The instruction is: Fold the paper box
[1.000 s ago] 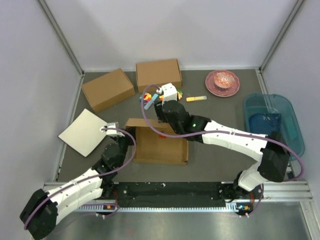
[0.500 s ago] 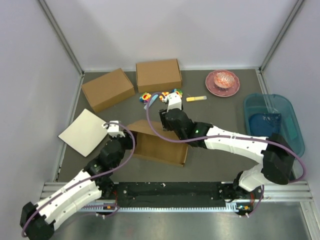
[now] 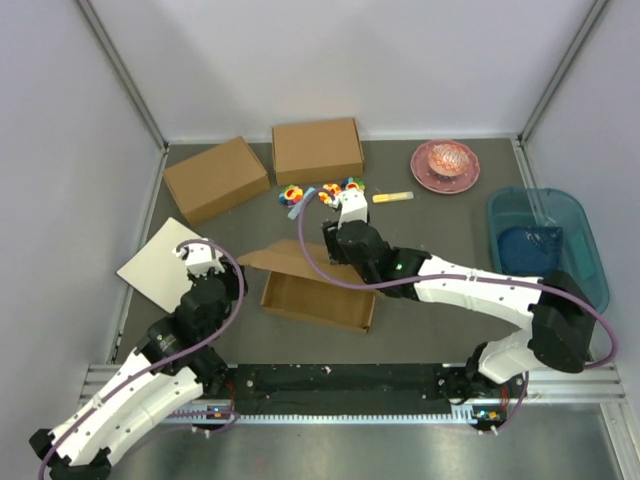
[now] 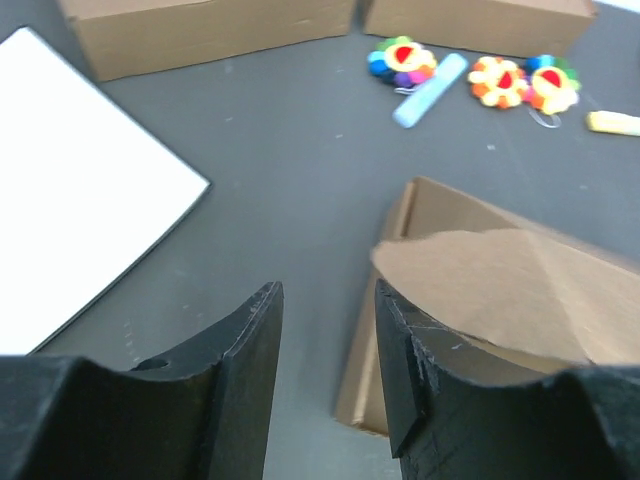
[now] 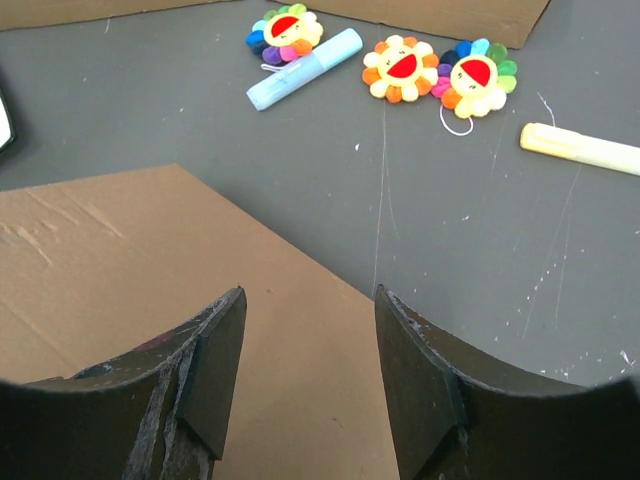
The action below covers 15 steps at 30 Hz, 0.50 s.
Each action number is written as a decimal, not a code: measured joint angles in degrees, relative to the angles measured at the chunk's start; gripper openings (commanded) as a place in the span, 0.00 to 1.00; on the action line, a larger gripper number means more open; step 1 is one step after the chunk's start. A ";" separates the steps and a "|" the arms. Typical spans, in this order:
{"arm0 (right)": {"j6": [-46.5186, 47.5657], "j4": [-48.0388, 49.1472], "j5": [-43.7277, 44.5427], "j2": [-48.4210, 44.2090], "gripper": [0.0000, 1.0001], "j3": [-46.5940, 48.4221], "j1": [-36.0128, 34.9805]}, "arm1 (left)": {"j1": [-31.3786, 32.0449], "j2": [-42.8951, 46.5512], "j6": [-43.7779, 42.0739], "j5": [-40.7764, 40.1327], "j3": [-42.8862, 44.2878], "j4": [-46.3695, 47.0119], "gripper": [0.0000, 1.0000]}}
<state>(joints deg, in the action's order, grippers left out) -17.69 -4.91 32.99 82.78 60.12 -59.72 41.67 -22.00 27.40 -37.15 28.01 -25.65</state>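
The paper box point(image 3: 318, 298) lies mid-table as a shallow brown tray with its lid flap point(image 3: 278, 257) raised at the back left. My left gripper point(image 3: 205, 262) hangs just left of the box, open, nothing between its fingers. In the left wrist view the gripper point(image 4: 325, 290) points at bare table, with the box's corner and flap point(image 4: 500, 290) to its right. My right gripper point(image 3: 340, 225) hovers over the box's back edge, open and empty. In the right wrist view the gripper point(image 5: 310, 295) sits above the brown flap point(image 5: 150, 270), not touching it.
Two formed cardboard boxes point(image 3: 216, 178) point(image 3: 317, 149) stand at the back. A white board point(image 3: 160, 265) lies at the left. Flower toys point(image 3: 345, 185), a blue marker point(image 3: 300, 200) and a yellow marker point(image 3: 393, 197) lie behind the box. A pink plate point(image 3: 445, 165) and a blue bin point(image 3: 545, 245) are at the right.
My left gripper opened, let go of the box's left edge and drew back to the left. The lid came slightly down and toward the front. My right gripper shifted slightly nearer.
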 measured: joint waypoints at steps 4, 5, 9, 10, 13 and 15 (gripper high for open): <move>0.20 0.98 -1.60 -2.58 0.55 -3.56 0.00 | 0.00 0.44 3.37 -6.45 0.98 -4.98 0.48; 0.37 1.25 -2.32 -3.63 0.55 -4.83 0.00 | 0.00 0.68 3.85 -7.74 1.44 -5.42 0.48; 1.18 2.58 -5.51 -7.76 0.55 -10.16 0.00 | 0.00 0.63 3.80 -10.84 3.80 -3.72 0.50; 1.22 2.91 -6.23 -8.39 0.55 -11.34 0.00 | 0.00 0.17 3.65 -11.06 4.26 -2.62 0.51; 1.20 3.19 -7.82 -9.20 0.54 -14.10 -0.02 | 0.00 -3.32 2.54 -10.73 5.25 1.18 0.54; 1.18 3.19 -9.03 -9.33 0.54 -15.58 -0.07 | 0.00 -6.54 2.05 -9.29 5.44 3.69 0.57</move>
<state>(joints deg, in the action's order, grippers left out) -16.51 -1.72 23.97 73.45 44.53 -59.79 41.67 -28.53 29.45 -46.44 33.45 -21.96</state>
